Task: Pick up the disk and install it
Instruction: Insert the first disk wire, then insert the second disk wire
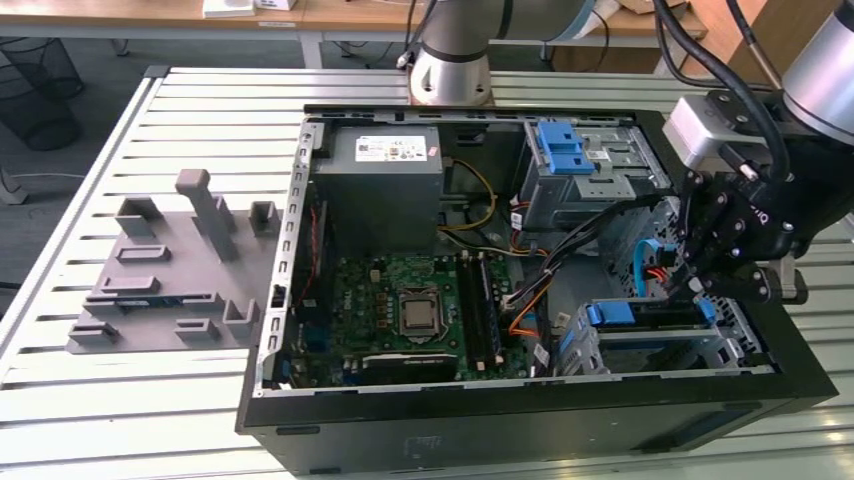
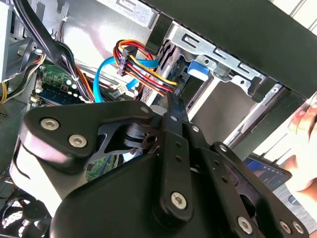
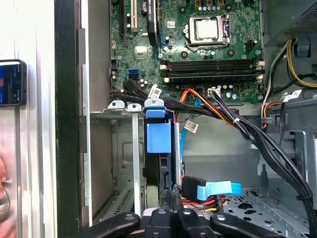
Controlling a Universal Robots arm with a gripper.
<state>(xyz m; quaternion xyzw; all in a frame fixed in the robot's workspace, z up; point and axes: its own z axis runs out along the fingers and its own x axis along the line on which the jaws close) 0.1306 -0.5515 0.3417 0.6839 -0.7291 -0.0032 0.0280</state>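
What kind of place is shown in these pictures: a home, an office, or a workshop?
Most likely a robotics lab or test workshop. An opened computer case lies on a slatted metal table, the arm's pincer reaches into the case, and a grey plastic fixture rests beside it.

One open computer case (image 1: 534, 420), one motherboard (image 1: 400, 310), one power-supply box (image 1: 380, 180), one grey fixture (image 1: 167, 270).

Matte black claw (image 2: 174, 106) linkage, silver screws; silver-grey arm (image 1: 454, 60), seemingly black cabling.
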